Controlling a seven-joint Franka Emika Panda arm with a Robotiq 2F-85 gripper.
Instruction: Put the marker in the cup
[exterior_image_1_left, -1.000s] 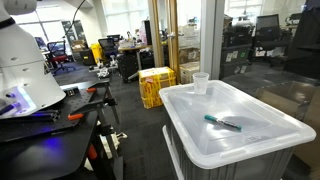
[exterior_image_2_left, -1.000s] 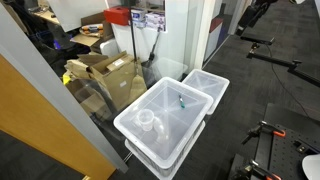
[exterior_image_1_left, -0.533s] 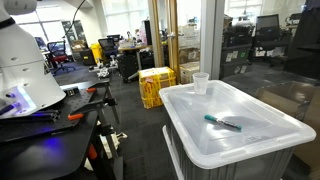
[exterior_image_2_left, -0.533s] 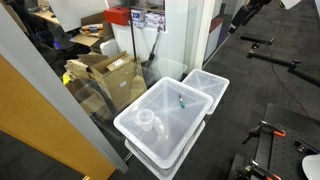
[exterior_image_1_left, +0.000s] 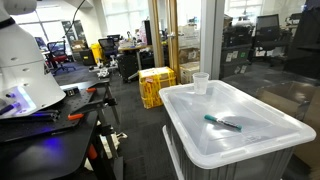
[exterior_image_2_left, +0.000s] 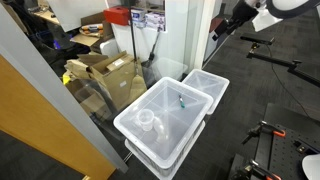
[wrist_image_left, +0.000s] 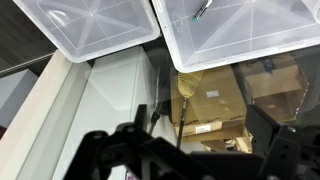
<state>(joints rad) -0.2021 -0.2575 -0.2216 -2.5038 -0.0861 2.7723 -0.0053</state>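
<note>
The teal-green marker (exterior_image_1_left: 222, 122) lies flat on the big white bin lid (exterior_image_1_left: 260, 140), near its middle. It also shows in an exterior view (exterior_image_2_left: 181, 100) and at the top edge of the wrist view (wrist_image_left: 203, 8). The small translucent cup (exterior_image_1_left: 200, 82) stands upright at the lid's far corner and shows in both exterior views (exterior_image_2_left: 146, 121). It is partly in the wrist view. My gripper (exterior_image_2_left: 220, 30) hangs high above the floor, well away from the bin. In the wrist view its jaws (wrist_image_left: 195, 150) are spread wide and empty.
A second white lidded bin (exterior_image_2_left: 205, 85) stands against the first. Cardboard boxes (exterior_image_2_left: 105, 72) sit behind a glass wall. A yellow crate (exterior_image_1_left: 155, 85) stands on the floor. A workbench with tools (exterior_image_1_left: 50, 115) is nearby.
My arm has come into an exterior view from the top right corner, moving left and down toward the bins. The marker and cup have not moved.
</note>
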